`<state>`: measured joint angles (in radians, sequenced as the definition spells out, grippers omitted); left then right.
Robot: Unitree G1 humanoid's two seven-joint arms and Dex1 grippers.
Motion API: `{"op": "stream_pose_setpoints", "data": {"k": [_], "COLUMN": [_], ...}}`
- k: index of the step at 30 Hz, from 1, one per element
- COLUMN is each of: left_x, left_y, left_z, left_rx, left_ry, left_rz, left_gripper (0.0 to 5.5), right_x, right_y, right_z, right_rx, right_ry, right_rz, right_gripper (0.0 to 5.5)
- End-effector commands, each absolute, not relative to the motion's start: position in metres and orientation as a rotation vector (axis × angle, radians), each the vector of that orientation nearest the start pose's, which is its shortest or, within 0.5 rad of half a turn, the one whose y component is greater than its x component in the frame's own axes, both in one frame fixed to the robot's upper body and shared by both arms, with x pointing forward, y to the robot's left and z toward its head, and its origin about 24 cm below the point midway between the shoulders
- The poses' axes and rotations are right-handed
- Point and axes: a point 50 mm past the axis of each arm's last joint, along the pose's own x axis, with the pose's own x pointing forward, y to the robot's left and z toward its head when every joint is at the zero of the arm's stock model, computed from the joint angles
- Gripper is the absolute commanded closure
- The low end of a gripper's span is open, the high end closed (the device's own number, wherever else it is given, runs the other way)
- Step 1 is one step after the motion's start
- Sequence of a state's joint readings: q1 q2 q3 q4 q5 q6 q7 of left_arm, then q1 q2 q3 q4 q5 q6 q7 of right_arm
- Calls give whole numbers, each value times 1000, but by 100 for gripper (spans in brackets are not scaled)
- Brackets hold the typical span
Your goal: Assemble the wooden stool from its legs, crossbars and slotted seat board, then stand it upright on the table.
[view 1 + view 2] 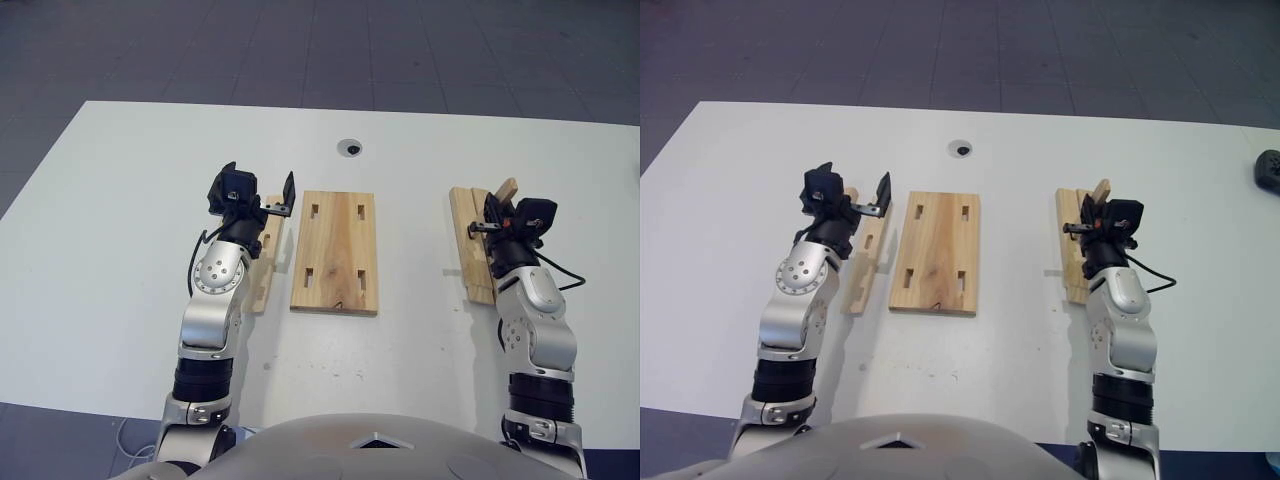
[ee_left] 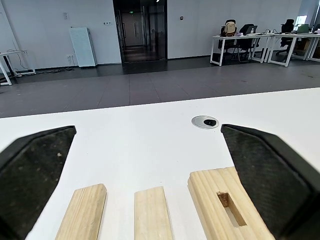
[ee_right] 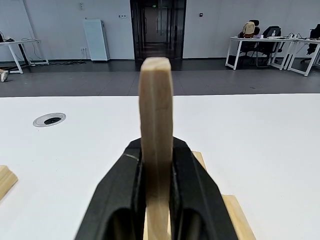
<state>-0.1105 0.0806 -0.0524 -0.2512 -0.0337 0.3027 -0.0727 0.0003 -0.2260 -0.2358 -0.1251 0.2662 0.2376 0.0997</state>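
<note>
Our right hand (image 1: 487, 226) grips one wooden stick (image 3: 156, 100), our left hand (image 1: 262, 196) gapes wide above loose sticks (image 2: 149, 215) beside the bare seat board (image 1: 335, 252); we judge the stool not finished yet.

The right claw (image 3: 156, 148) hides the lower sides of the wooden piece (image 3: 156, 95) it grips.

Pale grained seat board (image 1: 334, 252) and wooden piece (image 3: 156, 125); white table (image 1: 120, 200); black left gripper (image 1: 261, 192).

Round cable port (image 1: 349, 148); dark object (image 1: 1267, 168) at far right, perhaps device; office desks (image 2: 240, 36), chairs (image 2: 289, 25), white cabinet (image 2: 83, 46) in room behind.
</note>
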Motion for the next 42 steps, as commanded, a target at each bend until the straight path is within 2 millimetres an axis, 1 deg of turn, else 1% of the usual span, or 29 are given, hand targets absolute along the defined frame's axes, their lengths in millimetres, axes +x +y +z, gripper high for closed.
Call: {"op": "stream_pose_setpoints", "data": {"k": [1,4,11,14,17,19,23,25,28,29,30,32,34,36,37,38,39,40,42], "left_x": [269,270,270,271,272,273,273,273,273,273,273,272,272,271,271,271,271,271,271], "left_y": [139,139,137,137,137,136,135,134,134,134,135,134,134,134,134,135,135,135,134], "left_z": [95,95,94,94,93,93,92,92,92,92,92,91,90,90,89,89,89,89,89], "left_rx": [68,69,62,63,62,61,58,58,58,58,57,56,56,54,53,53,52,52,52], "left_ry": [-41,-40,-36,-38,-40,-40,-39,-39,-41,-41,-40,-38,-36,-35,-34,-33,-32,-32,-31], "left_rz": [-154,-156,-168,-167,-167,-167,-168,-170,-171,-170,-168,-167,-167,-163,-159,-156,-154,-155,-161], "left_gripper": [10,10,10,10,10,10,10,10,10,10,10,10,10,10,10,10,10,10,10], "right_x": [246,254,278,286,293,299,309,314,318,319,320,320,317,308,304,300,298,298,300], "right_y": [-233,-230,-222,-211,-206,-206,-212,-212,-211,-212,-213,-215,-221,-233,-237,-240,-240,-238,-233], "right_z": [47,61,110,135,160,178,204,215,226,226,219,196,158,123,111,105,103,105,117], "right_rx": [94,112,121,133,135,95,46,33,29,26,24,25,38,75,97,98,107,125,163], "right_ry": [161,111,-61,-127,-190,-240,-292,-308,-320,-311,-278,-172,-7,157,212,244,253,238,160], "right_rz": [-98,-90,-45,1,18,19,7,15,29,33,35,33,13,-45,-77,-90,-92,-86,-46], "right_gripper": [472,429,318,265,215,185,116,96,43,29,11,11,11,11,11,11,11,11,11]}}
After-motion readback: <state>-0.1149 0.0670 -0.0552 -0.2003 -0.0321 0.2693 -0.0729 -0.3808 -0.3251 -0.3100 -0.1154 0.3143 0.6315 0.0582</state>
